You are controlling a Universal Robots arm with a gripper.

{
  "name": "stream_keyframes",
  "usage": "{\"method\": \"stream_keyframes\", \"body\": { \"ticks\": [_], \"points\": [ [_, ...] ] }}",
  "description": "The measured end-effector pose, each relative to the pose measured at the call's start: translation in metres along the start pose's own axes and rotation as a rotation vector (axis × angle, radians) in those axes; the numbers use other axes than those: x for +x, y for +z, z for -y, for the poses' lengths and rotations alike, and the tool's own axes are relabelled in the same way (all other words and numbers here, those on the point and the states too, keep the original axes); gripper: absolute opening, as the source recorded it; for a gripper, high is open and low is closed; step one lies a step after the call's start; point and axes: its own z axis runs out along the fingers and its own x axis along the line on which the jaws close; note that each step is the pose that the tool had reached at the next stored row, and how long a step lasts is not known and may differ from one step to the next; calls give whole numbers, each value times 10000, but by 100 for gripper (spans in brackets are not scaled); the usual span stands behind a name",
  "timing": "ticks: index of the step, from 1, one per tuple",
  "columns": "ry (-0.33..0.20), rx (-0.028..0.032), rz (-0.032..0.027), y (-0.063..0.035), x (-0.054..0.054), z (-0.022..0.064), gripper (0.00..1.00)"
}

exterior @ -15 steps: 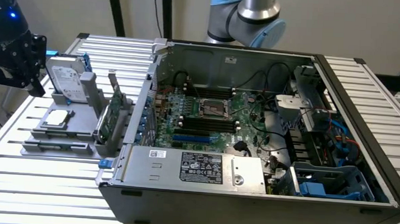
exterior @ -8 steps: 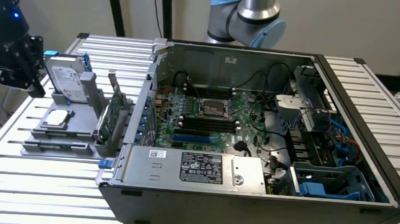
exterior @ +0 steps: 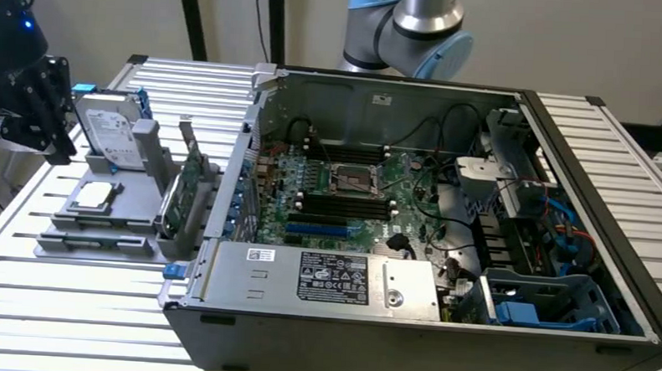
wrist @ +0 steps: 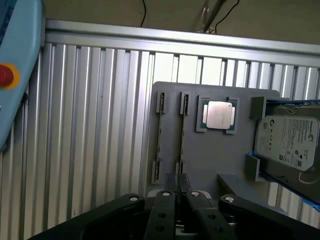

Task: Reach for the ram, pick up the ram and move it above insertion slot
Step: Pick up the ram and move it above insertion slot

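Two thin dark ram sticks (wrist: 159,135) stand on edge in narrow slots of a grey fixture plate (wrist: 200,155); the second stick (wrist: 181,135) runs parallel beside the first. My gripper (wrist: 176,186) hovers over the plate's near end, shut with nothing between its fingers. In the exterior view the black gripper (exterior: 54,127) hangs at the far left, above and beside the fixture plate (exterior: 95,225). The motherboard's long black memory slots (exterior: 347,205) lie inside the open computer case (exterior: 415,323).
On the fixture sit a silver CPU (wrist: 218,115), a hard drive (wrist: 287,142) and an upright green expansion card (exterior: 186,187). The ribbed aluminium table (exterior: 80,309) surrounds them. The case walls, cables and a power supply (exterior: 327,277) crowd the exterior view's right.
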Motion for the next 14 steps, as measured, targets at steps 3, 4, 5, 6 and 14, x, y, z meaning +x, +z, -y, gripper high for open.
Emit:
{"method": "stream_keyframes", "body": {
  "ticks": [3,4,5,6,14],
  "points": [
    [-1,3,2,17,7,0,30],
    [1,1,1,35,10,-1,30],
    [1,0,0,52,14,-1,36],
    [0,0,0,70,18,0,36],
    [2,0,1,215,51,-1,36]
  ]
}}
